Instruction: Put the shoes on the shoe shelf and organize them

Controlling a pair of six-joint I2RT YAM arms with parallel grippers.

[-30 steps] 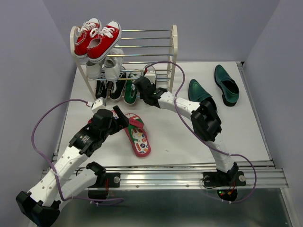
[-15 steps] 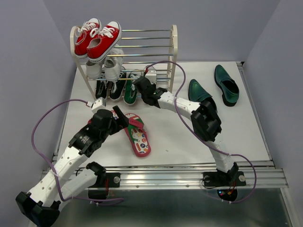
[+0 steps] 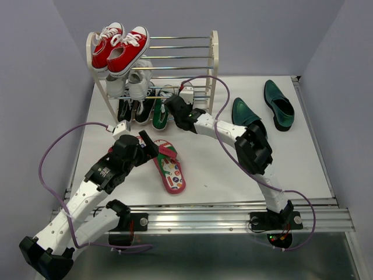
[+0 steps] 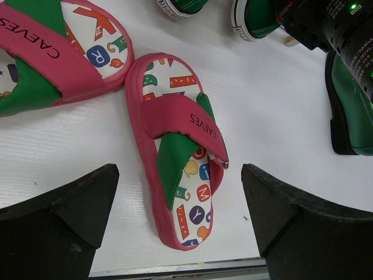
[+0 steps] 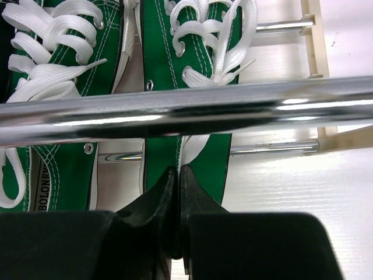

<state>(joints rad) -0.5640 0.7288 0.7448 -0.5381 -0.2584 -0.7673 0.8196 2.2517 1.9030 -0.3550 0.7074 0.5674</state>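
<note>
Step in hand: green pair going into the bottom tier of the shelf (image 3: pixel 214 58). Both green sneakers (image 5: pixel 160 61) sit side by side on that tier, just right of the black sneakers (image 3: pixel 129 108). The right tool (image 5: pixel 178 186) is at the heel of the right-hand one, under a shelf rod (image 5: pixel 245 96), with its fingers pressed together. Can't tell if the heel rim is pinched between them. Next move there, as a guess: let go if holding, then back straight out from the shelf and low, so the rod isn't hit and the shoe isn't dragged off the tier. The left tool (image 4: pixel 179 175) hangs spread wide over one flip-flop (image 4: pixel 178 151), gripping nothing. This flip-flop lies sole-down on the counter (image 3: pixel 204 172) in front of the shelf. Its mate (image 4: pixel 52 52) lies just beside it, nearly touching at the toe. Likely next grab: drop and close across the pink strap, keeping off the mate. Two loafers (image 3: pixel 245 114) lie on the counter to the right of the shelf, apart from each other and not yet shelved. Red sneakers (image 3: pixel 119 49) are on the top tier's left side, white sneakers (image 3: pixel 133 81) below them. In the way: the right arm stretches across the shelf front, and a purple cable (image 3: pixel 218 99) loops by the shelf's right frame.
</note>
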